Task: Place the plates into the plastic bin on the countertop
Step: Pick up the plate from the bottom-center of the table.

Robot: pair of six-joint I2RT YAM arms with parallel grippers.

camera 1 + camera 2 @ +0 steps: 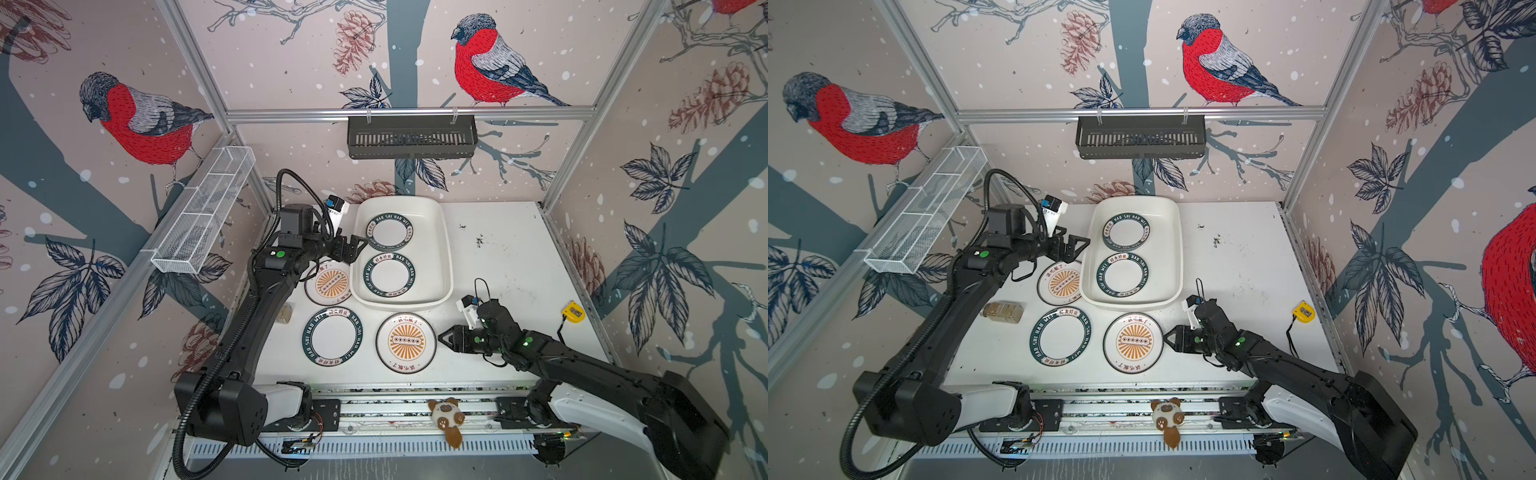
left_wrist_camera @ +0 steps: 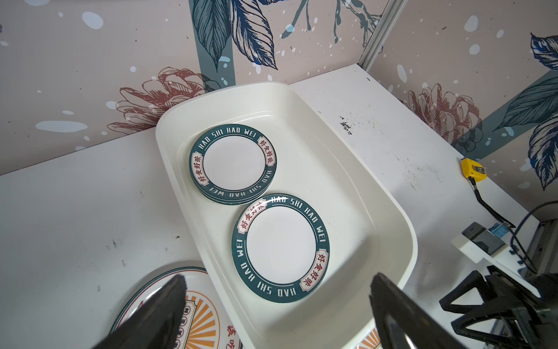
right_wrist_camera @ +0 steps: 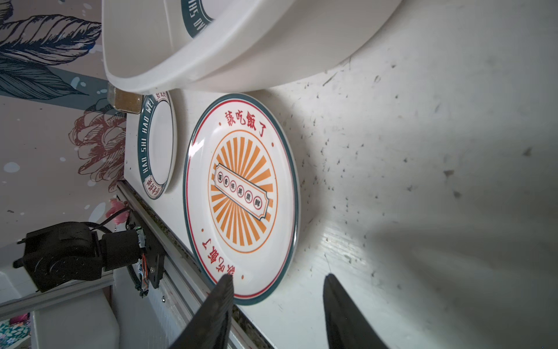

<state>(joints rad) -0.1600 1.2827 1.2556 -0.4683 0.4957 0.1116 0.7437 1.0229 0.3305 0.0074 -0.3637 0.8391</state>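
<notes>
The white plastic bin (image 1: 447, 249) (image 2: 389, 217) stands at the back of the countertop (image 1: 519, 270). Inside it lie a small stack of green-rimmed plates (image 1: 390, 231) (image 2: 232, 161) and a single green-rimmed plate (image 1: 389, 276) (image 2: 280, 247). On the countertop lie a sunburst plate (image 1: 330, 286) left of the bin, a green-rimmed plate (image 1: 332, 336) and another sunburst plate (image 1: 406, 341) (image 3: 241, 193) in front. My left gripper (image 1: 358, 249) (image 2: 279, 278) hangs open and empty over the bin's left rim. My right gripper (image 1: 444, 337) (image 3: 278, 277) stands open at the front sunburst plate's right edge.
A black slotted basket (image 1: 411, 137) hangs on the back wall and a white wire-mesh basket (image 1: 203, 208) on the left wall. A small jar (image 1: 1003, 311) lies left of the plates. A yellow tape measure (image 1: 573, 312) sits at the right edge, a plush toy (image 1: 446, 417) on the front rail.
</notes>
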